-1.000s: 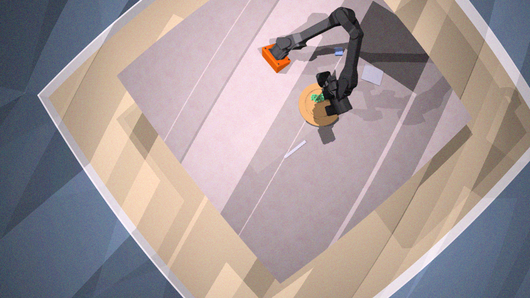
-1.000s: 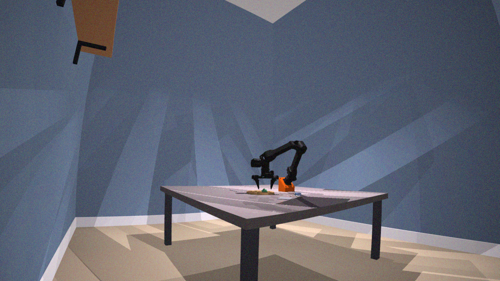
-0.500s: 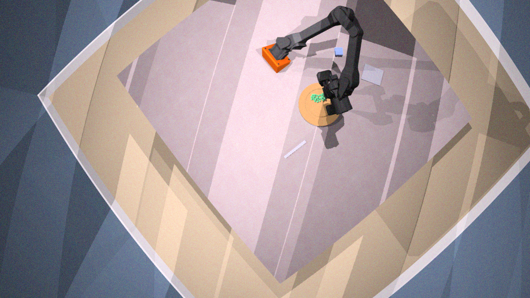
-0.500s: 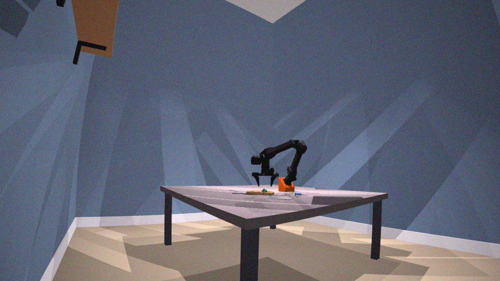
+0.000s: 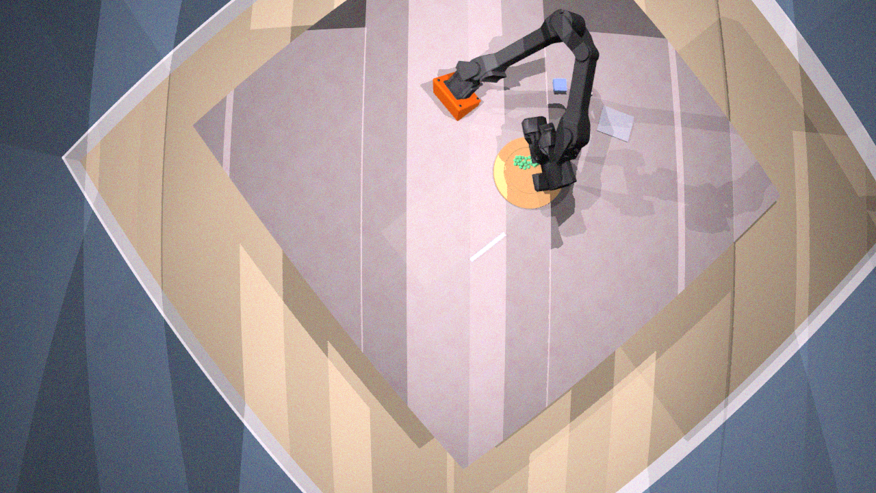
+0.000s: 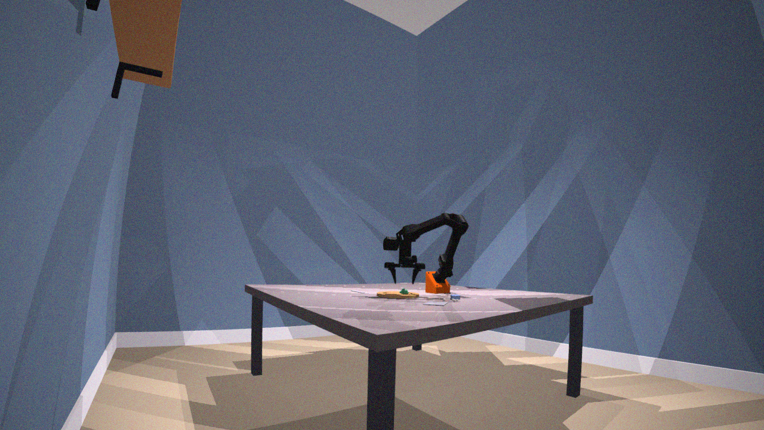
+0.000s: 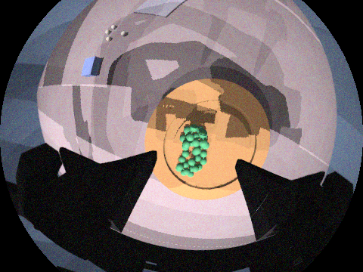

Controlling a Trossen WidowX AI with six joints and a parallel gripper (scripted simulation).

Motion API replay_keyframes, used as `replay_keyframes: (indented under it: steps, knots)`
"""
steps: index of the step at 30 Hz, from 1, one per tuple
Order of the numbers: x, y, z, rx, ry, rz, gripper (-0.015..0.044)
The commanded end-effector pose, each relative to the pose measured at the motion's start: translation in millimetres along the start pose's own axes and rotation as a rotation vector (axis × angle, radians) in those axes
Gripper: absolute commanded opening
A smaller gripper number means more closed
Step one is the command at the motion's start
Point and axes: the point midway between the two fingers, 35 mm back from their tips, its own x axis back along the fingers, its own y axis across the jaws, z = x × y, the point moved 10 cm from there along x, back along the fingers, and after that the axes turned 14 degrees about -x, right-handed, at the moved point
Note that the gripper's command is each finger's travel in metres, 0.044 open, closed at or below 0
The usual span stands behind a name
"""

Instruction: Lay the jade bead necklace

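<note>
The jade bead necklace (image 5: 524, 162) (image 6: 404, 291) (image 7: 194, 143) lies bunched in a narrow, lumpy heap on the round orange-tan bead board (image 5: 508, 190) (image 6: 384, 295) (image 7: 223, 192). In the wrist view the heap is left of the board's middle, inside the thin circular groove (image 7: 209, 188), with its lower end close to the groove line. My gripper (image 6: 404, 282) (image 7: 198, 160) is open and empty, with its fingertips above the board and the heap between them in the wrist view. In the top view the arm hides the fingertips and part of the board's right side.
A blue block (image 5: 559, 85) (image 7: 89, 66) and a pale square plate (image 5: 615, 123) (image 7: 160, 7) lie off the board. Several small pale balls (image 7: 124, 33) lie near the block. A white strip (image 5: 488, 246) lies below the board in the top view. The arm's orange base (image 5: 456, 107) (image 6: 437, 283) stands nearby.
</note>
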Motion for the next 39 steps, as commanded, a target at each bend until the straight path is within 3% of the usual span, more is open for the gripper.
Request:
replay_keyframes:
  steps: [1, 39]
  knots:
    - [3, -3, 19, -0.126, 0.005, -0.006, 0.031]
    - [-37, -2, 20, -0.133, 0.004, -0.007, 0.031]
